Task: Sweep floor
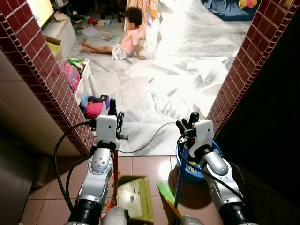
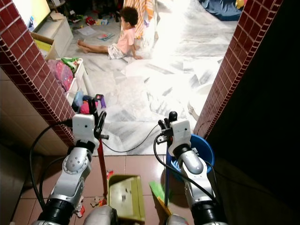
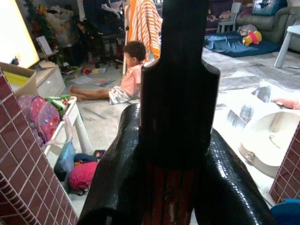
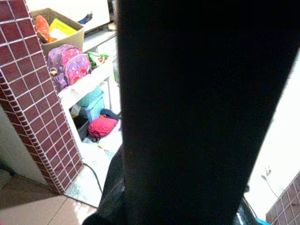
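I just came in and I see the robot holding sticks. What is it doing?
The robot is sweeping up. Its left gripper holds the red handle of a green dustpan that sits on the brown tiles. Its right gripper holds a blue broom handle, with a blue bucket beside it. Small scraps lie near the dustpan. Farther off, a child sits on the marble floor.
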Robot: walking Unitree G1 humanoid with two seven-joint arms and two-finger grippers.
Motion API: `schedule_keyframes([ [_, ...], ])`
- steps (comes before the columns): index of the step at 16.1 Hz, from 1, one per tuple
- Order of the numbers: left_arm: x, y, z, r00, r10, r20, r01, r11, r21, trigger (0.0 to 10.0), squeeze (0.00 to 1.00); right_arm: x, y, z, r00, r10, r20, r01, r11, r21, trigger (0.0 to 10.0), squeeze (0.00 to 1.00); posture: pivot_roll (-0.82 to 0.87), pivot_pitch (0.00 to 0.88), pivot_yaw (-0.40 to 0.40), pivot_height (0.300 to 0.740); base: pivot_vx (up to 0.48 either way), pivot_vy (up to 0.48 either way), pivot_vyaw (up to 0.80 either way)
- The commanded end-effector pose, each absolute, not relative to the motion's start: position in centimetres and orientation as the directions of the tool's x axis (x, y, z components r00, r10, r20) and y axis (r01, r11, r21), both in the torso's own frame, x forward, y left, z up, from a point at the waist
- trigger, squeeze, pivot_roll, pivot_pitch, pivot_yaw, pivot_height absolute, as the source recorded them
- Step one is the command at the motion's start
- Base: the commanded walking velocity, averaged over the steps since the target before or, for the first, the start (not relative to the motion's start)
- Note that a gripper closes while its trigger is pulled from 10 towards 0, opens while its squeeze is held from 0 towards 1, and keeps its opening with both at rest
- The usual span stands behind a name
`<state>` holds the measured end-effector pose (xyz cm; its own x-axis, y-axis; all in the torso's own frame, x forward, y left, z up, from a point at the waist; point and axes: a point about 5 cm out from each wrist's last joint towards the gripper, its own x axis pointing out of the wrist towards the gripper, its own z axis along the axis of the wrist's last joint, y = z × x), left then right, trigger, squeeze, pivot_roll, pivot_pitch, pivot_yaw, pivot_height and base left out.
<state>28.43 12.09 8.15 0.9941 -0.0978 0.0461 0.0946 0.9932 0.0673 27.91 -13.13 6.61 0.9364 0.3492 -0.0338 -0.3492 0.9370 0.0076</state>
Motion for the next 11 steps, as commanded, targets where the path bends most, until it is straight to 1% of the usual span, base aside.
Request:
schedule_keyframes([
  [1, 28.9, 12.0, 9.6, 0.99, -0.098, 0.101, 0.092, 0.994, 0.066, 10.0, 0.0, 28.5, -12.7, 7.8, 0.94, 0.341, 0.026, -0.342, 0.939, 0.03, 10.0, 0.0, 0.0, 0.0, 0.049, 0.74, 0.0, 0.0, 0.0],
  [7, 29.6, 12.2, 10.6, 0.99, -0.078, 0.118, 0.07, 0.995, 0.068, 10.0, 0.0, 29.1, -13.0, 8.4, 0.948, 0.314, 0.044, -0.315, 0.949, 0.02, 10.0, 0.0, -0.01, 0.0, 0.047, 0.74, 0.0, 0.0, 0.0],
  [11, 30.3, 12.3, 11.7, 0.985, -0.084, 0.148, 0.073, 0.994, 0.081, 10.0, 0.0, 29.1, -12.7, 8.5, 0.948, 0.315, 0.049, -0.316, 0.949, 0.017, 10.0, 0.0, -0.01, 0.0, 0.054, 0.74, -0.245, 0.0, 0.0],
])
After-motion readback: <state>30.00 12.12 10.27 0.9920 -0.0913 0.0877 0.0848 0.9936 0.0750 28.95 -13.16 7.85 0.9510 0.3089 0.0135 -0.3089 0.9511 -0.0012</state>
